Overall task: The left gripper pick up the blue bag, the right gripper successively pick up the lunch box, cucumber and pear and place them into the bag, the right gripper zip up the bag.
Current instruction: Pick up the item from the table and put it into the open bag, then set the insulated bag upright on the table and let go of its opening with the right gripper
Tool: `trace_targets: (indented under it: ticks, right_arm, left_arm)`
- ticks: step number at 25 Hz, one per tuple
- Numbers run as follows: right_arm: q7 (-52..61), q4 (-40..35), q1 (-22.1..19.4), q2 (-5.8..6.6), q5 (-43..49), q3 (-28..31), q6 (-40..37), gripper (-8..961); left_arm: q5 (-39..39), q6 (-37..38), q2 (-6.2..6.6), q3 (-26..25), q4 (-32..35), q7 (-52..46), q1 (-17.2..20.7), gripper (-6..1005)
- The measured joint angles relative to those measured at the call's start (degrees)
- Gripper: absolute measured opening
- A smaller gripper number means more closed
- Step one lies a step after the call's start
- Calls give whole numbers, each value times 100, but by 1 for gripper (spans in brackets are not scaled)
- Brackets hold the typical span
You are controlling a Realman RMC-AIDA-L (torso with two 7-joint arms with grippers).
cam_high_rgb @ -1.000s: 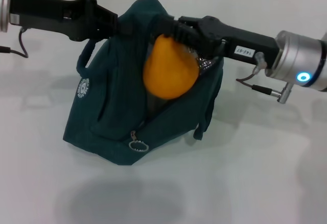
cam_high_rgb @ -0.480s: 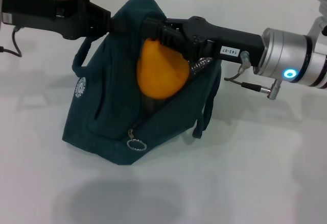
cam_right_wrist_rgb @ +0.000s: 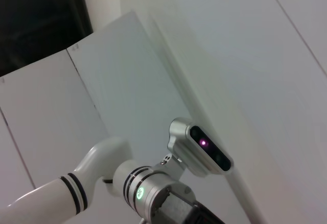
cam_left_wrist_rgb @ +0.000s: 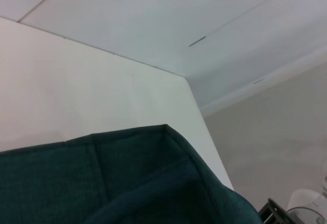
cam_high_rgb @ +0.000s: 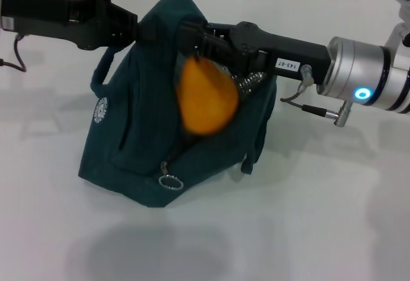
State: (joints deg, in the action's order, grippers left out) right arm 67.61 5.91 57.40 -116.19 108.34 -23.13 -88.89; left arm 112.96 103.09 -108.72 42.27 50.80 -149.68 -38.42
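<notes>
The blue bag (cam_high_rgb: pixel 138 146) stands on the white table, its top edge held up by my left gripper (cam_high_rgb: pixel 144 32), which reaches in from the left and is shut on the fabric. My right gripper (cam_high_rgb: pixel 191 40) is at the top of the bag's open mouth. Just under it the orange pear (cam_high_rgb: pixel 206 98) is blurred and partly inside the opening, free of the fingers. The bag's zipper ring (cam_high_rgb: pixel 172 182) hangs at the low front end of the opening. Lunch box and cucumber are hidden. The left wrist view shows the bag's fabric (cam_left_wrist_rgb: pixel 127 183) at the bottom.
The white table (cam_high_rgb: pixel 307 217) stretches around the bag, with a wall behind it. A cable and plug (cam_high_rgb: pixel 317 109) hang under my right arm's silver wrist. The right wrist view shows the left arm's wrist with a green light (cam_right_wrist_rgb: pixel 140 193).
My right gripper carried the pear slightly left, then stayed still. The pear has now dropped away from its fingers, lower into the bag's mouth. The left gripper keeps hold of the bag.
</notes>
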Motion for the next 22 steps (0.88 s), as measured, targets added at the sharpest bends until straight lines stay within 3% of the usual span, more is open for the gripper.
trace_targets:
  ticks: [4,11,15,16,17,20,21,22]
  right_arm:
    - [11,8,-120,0,-55,121,-69,53]
    - [15,-79,-490,5,-71,394,-424,285]
    - [257,-302,-1158,41,-80,930,-920,473]
    - [623,-502,-1615,51,-78,1133,-1019,503]
    - [623,-502,-1615,51,-78,1133,-1019,533]
    - [990,-732,-2151,63,-79,1210,-1139,624]
    - [1265,-812,-2480,70,-54,1172,-1178,623]
    - [1265,-812,-2480,70,-54,1172,-1178,623]
  left_arm:
    - [7,0,9,0,0,7,18,49]
    - [-4,0,29,-1,0,9,42,49]
    - [-8,4,29,-8,0,8,61,49]
    - [-9,8,29,-9,0,6,69,49]
    - [-9,8,29,-9,0,6,69,49]
    - [-11,9,28,-8,-1,4,70,49]
    - [-11,9,27,-8,0,5,71,49]
    - [-11,9,27,-8,0,5,71,49]
